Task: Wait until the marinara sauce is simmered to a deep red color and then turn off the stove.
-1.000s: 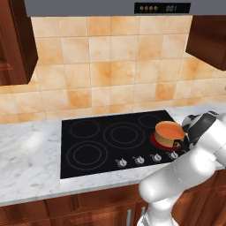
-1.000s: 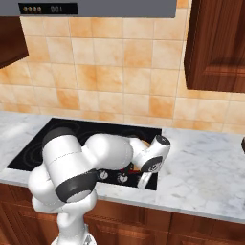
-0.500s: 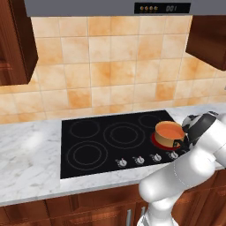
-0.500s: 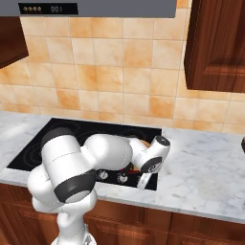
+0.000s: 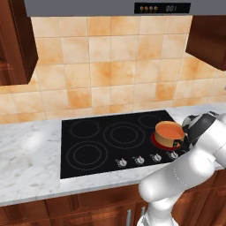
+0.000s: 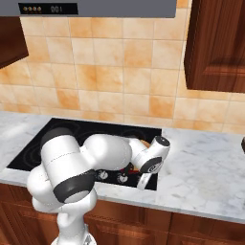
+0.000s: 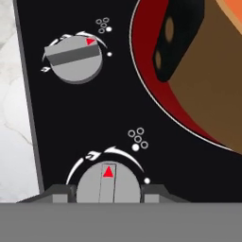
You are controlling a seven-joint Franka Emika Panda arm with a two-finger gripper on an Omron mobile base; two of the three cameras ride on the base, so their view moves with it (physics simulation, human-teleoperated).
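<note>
From the left base view, the small copper pot (image 5: 169, 133) sits on the front right burner of the stove (image 5: 106, 141), that burner glowing red beneath it, and the marinara sauce (image 5: 168, 128) shows as a smooth orange disc filling the pot. A row of knobs runs along the stove's front edge, and the arm bends down over the rightmost of them, covering it from this side. The marble tabletop (image 5: 31, 163) spreads out to the left.

Over to the right base view: the white arm folds across the stove (image 6: 95, 131) and blocks the pot almost entirely; the wrist points down at the front right corner near the edge.

The hand view brings in what the other two miss. The hand (image 7: 108, 191) is closed on the near knob (image 7: 108, 182), its finger tips (image 7: 64, 194) pressed against either side, the knob's red marker pointing straight up the frame. A second knob (image 7: 73, 59) lies farther along the row, well apart. At upper right, the pot's dark handle (image 7: 177, 40) juts over the glowing red ring (image 7: 146, 71).
</note>
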